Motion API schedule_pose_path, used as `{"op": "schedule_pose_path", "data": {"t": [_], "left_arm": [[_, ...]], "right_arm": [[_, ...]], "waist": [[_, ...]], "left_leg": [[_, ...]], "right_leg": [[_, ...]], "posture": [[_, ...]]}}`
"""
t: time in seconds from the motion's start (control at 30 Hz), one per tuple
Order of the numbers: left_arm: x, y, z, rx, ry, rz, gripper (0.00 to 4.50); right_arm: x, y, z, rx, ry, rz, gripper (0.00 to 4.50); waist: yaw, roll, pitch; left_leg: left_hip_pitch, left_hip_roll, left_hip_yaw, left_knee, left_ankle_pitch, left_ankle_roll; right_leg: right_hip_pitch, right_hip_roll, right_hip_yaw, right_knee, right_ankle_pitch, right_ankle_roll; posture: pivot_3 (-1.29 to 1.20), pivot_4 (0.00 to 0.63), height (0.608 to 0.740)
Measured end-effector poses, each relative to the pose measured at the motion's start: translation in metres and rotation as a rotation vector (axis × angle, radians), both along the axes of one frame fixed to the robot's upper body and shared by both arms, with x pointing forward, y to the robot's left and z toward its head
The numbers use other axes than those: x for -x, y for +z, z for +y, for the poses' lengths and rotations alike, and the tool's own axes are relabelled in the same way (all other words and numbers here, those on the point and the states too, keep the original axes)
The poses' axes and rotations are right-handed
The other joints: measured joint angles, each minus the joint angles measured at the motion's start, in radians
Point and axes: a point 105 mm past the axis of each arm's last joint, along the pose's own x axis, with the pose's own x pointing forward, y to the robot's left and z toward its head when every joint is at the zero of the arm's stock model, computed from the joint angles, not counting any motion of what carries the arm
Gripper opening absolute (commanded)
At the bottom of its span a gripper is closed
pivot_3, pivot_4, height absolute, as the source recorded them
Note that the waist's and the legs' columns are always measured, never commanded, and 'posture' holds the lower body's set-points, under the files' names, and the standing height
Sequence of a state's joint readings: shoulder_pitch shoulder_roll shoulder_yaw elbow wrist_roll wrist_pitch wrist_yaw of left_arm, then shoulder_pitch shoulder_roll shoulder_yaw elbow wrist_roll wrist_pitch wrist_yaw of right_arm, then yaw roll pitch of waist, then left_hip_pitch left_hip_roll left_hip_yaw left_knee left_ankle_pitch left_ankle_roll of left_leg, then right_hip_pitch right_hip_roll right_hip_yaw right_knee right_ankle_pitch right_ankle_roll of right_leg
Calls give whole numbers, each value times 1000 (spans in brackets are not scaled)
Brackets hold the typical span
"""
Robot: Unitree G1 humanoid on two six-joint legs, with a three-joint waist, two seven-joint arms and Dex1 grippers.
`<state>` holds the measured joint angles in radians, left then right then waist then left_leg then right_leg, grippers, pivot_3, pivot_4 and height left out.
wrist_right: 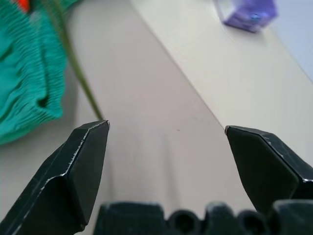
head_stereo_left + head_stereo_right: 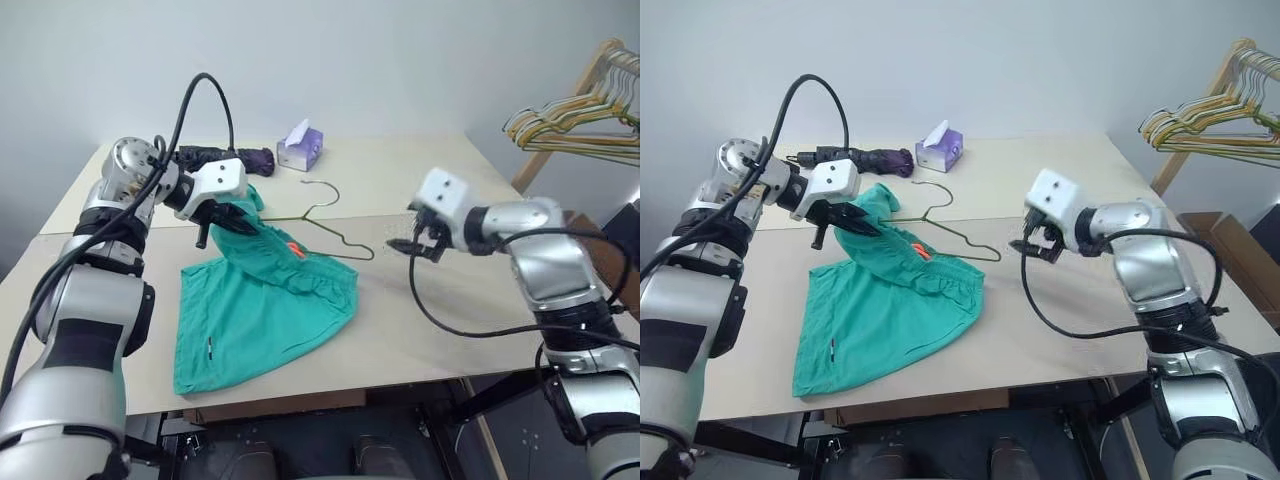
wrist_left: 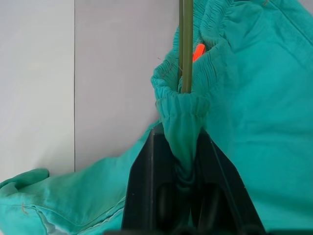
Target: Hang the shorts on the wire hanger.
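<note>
Right wrist view: right tool (image 1: 166,142) wide apart, bare table (image 1: 161,98) ahead.

Open jaws frame bare table (image 1: 161,122), shorts (image 1: 24,83) aside.

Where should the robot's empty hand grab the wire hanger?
Probably the bare end of the wire hanger, coming from the robot's right, where the open right gripper hovers. That end sticks out of the shorts; the left gripper pinches the waistband.
</note>
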<state>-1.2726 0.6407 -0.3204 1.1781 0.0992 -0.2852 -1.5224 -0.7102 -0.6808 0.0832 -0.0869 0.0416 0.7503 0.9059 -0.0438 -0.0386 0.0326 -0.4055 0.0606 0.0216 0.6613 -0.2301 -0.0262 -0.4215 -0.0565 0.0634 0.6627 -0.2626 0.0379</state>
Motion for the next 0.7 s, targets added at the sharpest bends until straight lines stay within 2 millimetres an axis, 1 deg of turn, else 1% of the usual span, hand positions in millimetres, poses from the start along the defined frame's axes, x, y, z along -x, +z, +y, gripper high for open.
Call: {"op": "schedule_pose_path", "data": {"t": [0.07, 0.1, 0.17, 0.2, 0.27, 0.33, 0.4, 0.53, 0.6, 0.7], "left_arm": [[-1, 1, 2, 8, 14, -9, 106], [-2, 1, 4, 12, 29, -10, 106], [-3, 2, 8, 13, 48, -18, 106], [-3, 3, 10, 18, 55, -22, 106], [-3, 6, 12, 30, 61, -30, 106], [-3, 8, 12, 40, 62, -34, 106], [-3, 9, 12, 50, 60, -32, 106], [-2, 11, 12, 62, 54, -33, 106], [-2, 11, 11, 63, 52, -32, 106], [-1, 12, 12, 70, 52, -30, 106]], "right_arm": [[7, 0, -11, -74, -37, 15, 4224], [11, -6, -15, -93, -48, 35, 4224], [21, -29, -22, -96, -75, 102, 4224], [27, -46, -25, -101, -91, 161, 4224], [38, -68, -27, -113, -108, 253, 4224], [46, -78, -24, -129, -96, 306, 4224], [52, -83, -15, -171, -71, 342, 4224], [54, -94, 29, -371, -16, 427, 4224], [52, -96, 46, -429, -8, 440, 4224], [42, -94, 62, -487, -24, 440, 4224]], "waist": [[1, 0, 0], [1, 0, 0], [1, 0, 0], [0, 0, 0], [0, 0, 0], [-3, 0, 0], [-9, 0, 0], [-21, 0, 0], [-24, 0, 0], [-24, 0, 0]], "left_leg": [[0, 0, 0, 0, 0, 0], [0, 0, 0, 0, 0, 0], [0, 0, 0, 0, 0, 0], [0, 0, 0, 0, 0, 0], [0, 0, 0, 0, 0, 0], [1, 0, 0, 0, 0, 0], [1, 0, 0, 0, 0, 0], [2, 0, 0, 0, 0, 0], [1, 0, -1, 0, 0, 0], [1, 0, -1, 0, 0, 0]], "right_leg": [[1, 0, 0, 0, 0, 0], [1, 0, 0, 0, 0, 0], [1, 0, 0, 0, 0, 0], [1, 0, 0, 0, 0, 0], [0, 0, 0, 0, 0, 0], [1, 0, 0, 1, 0, 0], [1, 0, 1, 1, 0, 0], [2, 1, 1, 2, 0, 0], [1, 0, 1, 1, 0, 0], [1, 0, 1, 1, 0, 0]], "posture": [[-30, 0, 740], [-31, 0, 740], [-33, 0, 740], [-33, 0, 740], [-35, 0, 740], [-35, 0, 740], [-34, 0, 740], [-26, 0, 740], [-23, 0, 740], [-10, 0, 740]]}}
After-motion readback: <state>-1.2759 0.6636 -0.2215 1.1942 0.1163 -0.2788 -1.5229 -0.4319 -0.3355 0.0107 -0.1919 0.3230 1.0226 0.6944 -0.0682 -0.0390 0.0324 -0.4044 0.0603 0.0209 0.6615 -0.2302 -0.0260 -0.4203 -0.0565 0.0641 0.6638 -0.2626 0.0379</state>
